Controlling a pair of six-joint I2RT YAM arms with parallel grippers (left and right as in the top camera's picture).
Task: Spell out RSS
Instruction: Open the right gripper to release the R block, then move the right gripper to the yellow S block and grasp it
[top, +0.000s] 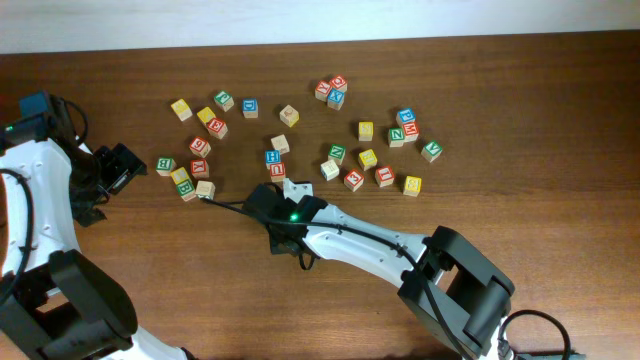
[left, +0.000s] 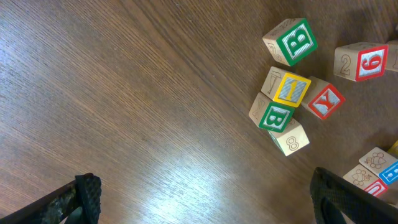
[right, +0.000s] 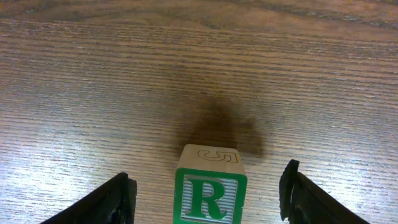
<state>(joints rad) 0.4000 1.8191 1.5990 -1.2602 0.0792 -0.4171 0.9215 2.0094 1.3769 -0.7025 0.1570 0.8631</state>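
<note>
The R cube has a green-and-white R face, with a 5 on an upright side. It stands on the table between the two fingers of my right gripper, which is open with a gap on each side. In the overhead view the right gripper sits mid-table and hides the R cube. Several yellow-faced cubes lie among the scattered cubes, for example one and another; I cannot read their letters. My left gripper is open and empty over bare wood.
A cluster lies right of the left gripper: two green B cubes, a yellow cube, a red Y cube and a red 6 cube. More red, blue and green cubes are spread across the far half of the table.
</note>
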